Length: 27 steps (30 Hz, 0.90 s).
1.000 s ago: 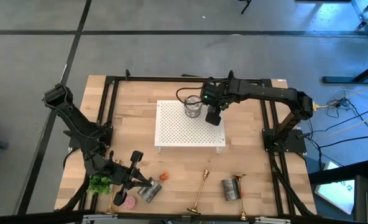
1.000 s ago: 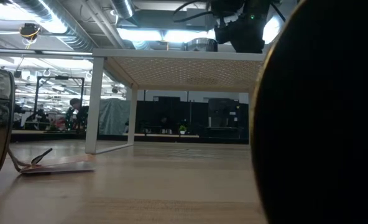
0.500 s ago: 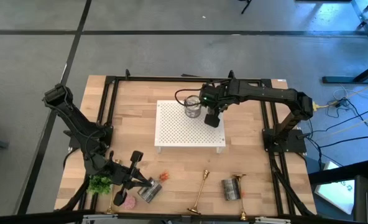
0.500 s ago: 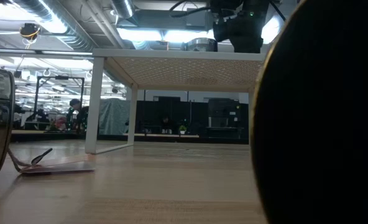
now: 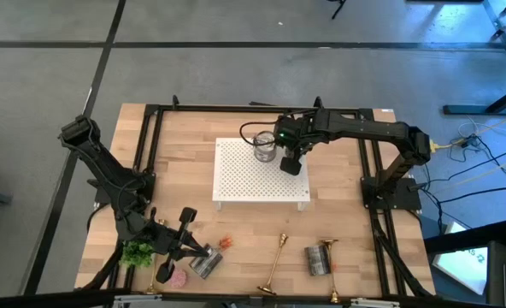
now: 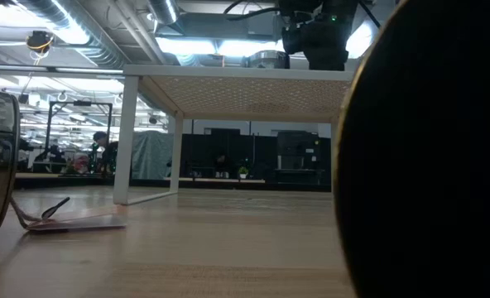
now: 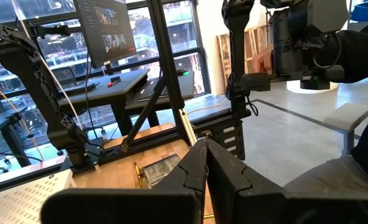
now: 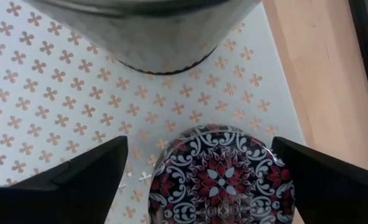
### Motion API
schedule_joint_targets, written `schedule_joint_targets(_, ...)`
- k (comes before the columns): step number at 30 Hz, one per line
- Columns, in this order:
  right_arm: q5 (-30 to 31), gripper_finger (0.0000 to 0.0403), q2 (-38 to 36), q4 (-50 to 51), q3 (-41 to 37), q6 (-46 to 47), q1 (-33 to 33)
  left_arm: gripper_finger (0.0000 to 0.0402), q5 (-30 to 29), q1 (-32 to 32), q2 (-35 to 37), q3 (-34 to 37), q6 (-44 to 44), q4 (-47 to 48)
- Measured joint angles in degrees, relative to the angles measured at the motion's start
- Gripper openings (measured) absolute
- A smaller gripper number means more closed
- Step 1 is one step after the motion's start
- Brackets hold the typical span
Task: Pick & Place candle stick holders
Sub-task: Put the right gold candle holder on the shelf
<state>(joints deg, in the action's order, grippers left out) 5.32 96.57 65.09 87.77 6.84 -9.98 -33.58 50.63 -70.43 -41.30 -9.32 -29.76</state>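
Near edge of the wooden counter [image 5: 185, 171]: slim shiny brass candle stick holders lie flat. The middle holder [image 5: 275, 260] has its long axis running roughly near-to-far, slightly slanted, flared base toward the front edge. A second brass holder [image 5: 332, 257] lies just beside a silver cylindrical tin on its side [image 5: 318, 260]; its axis is also near-to-far. A third brass holder [image 5: 154, 277] shows only partly at the front left corner, near a pink round candle [image 5: 179, 278] and a green plant sprig [image 5: 137, 253].

The left gripper [image 5: 203, 253] hovers high at the front left, by another silver tin [image 5: 203, 263]. Its jaws are clenched together, per the left wrist view, holding nothing. This arm is the nearer one to the left and middle holders; the middle holder lies just to the gripper's right, on the same near strip of counter.

Farther back, a white perforated metal shelf riser [image 5: 261, 175] stands mid-counter. The right gripper [image 5: 292, 161] is above its far right part, jaws spread wide around a round tin with red-black floral lid [image 8: 221, 177], not yet closed on it. A shiny silver metal cup [image 5: 264, 148] stands just beside it on the riser. The right arm is well apart from every holder.

Judgement: no holder is picked yet; the left arm suits the next grasp, with jaws turned across the stem.
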Motion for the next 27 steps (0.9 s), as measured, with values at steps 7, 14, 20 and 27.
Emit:
schedule_joint_targets(7, 0.02, 0.0399, -0.08, -0.55, 0.13, 0.08, 0.00, 0.0006, -0.01, 0.00, 0.00, 0.00, 0.00, 0.00)
schedule_joint_targets(14, 0.02, 0.0399, -0.16, 1.19, 5.13, -0.23, 0.00, 0.0006, 0.02, -0.13, 0.00, 0.00, 0.00, 0.10)
schedule_joint_targets(20, 0.04, 0.0399, -0.21, 6.17, 11.99, -1.34, 0.00, 0.0006, 0.04, -0.13, 0.00, 0.00, 0.02, 0.42)
schedule_joint_targets(27, 0.01, 0.0399, -0.25, 14.59, 19.80, -1.09, 0.06, 0.0006, 0.07, -0.11, 0.00, 0.00, 0.07, 0.42)
